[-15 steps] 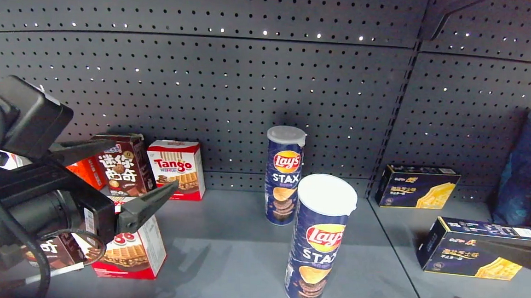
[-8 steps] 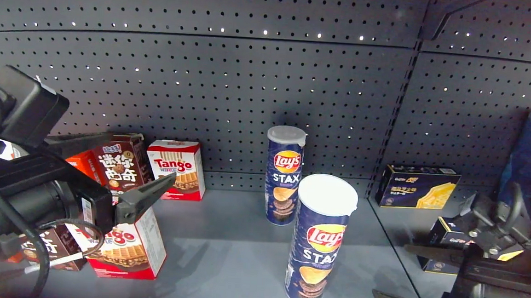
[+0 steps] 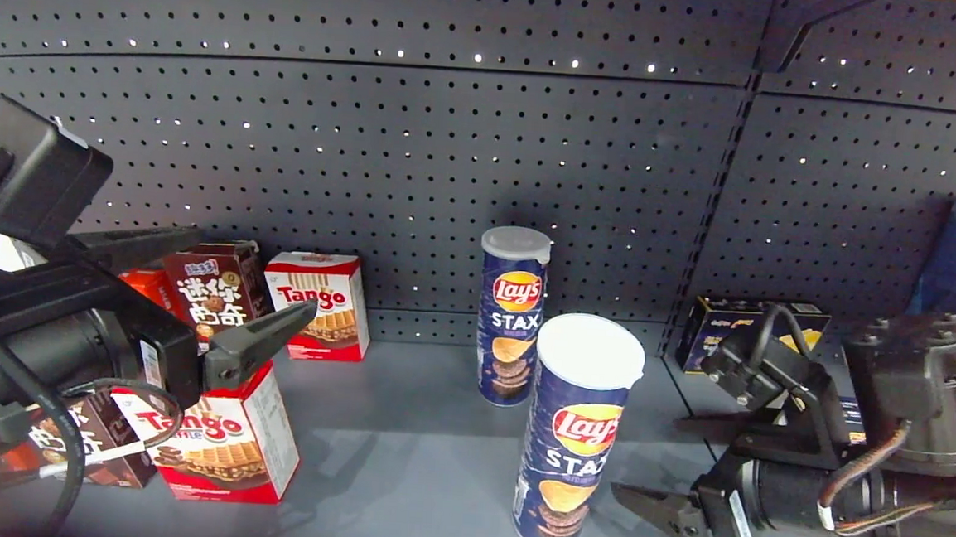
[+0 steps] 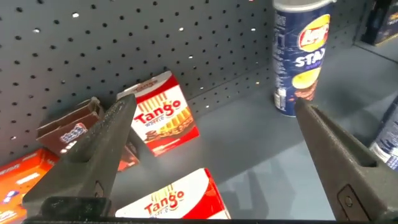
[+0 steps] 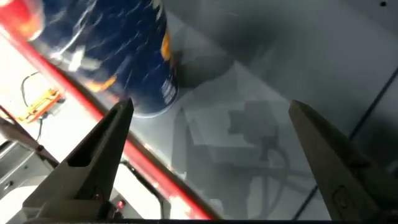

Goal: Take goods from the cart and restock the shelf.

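Swinging in from the 4 o'clock edge of the shelf [image 3: 416,464], the right gripper [image 3: 653,458] now sits beside the front chips can [image 3: 575,440] at its 3 o'clock, fingers [image 3: 658,505] released and empty, as with the left gripper [image 3: 253,275] at 9 o'clock, probably lining up to reposition that upright can.

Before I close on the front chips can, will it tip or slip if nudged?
Probably tippy: the front chips can is tall, narrow and upright near the shelf edge. Its smooth round wall may slip between the right gripper's open fingers, and it would roll if toppled.
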Tool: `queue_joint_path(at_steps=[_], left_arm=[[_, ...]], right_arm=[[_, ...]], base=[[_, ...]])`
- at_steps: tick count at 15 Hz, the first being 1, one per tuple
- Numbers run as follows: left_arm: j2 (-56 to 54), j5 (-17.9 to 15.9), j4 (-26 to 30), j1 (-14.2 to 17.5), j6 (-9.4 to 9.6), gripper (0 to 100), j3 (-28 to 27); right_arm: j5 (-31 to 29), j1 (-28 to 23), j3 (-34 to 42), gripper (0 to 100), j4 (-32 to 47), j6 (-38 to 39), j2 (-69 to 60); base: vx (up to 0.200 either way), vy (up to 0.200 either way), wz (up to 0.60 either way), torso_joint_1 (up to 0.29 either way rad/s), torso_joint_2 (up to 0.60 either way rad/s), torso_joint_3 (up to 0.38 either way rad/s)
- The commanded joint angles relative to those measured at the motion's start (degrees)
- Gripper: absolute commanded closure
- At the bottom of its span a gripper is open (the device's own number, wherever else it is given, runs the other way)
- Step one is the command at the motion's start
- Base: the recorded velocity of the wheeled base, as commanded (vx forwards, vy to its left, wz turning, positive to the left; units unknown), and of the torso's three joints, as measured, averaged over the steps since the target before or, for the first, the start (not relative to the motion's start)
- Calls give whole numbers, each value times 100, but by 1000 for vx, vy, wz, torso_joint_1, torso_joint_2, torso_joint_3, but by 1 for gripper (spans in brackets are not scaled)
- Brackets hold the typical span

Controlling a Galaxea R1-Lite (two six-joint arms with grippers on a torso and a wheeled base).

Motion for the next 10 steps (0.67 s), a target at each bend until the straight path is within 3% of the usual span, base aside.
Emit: queue_joint_path(at_steps=[1, 10], left_arm=[[40, -152, -12, 274, 5, 0, -33], [145, -179, -12, 318, 5, 0, -165]], right_arm=[[-3, -3, -126, 0, -12, -2, 334], [6, -3, -399, 0, -109, -2, 773]], base=[[0, 0, 0, 0, 0, 0], [0, 0, 0, 0, 0, 0]])
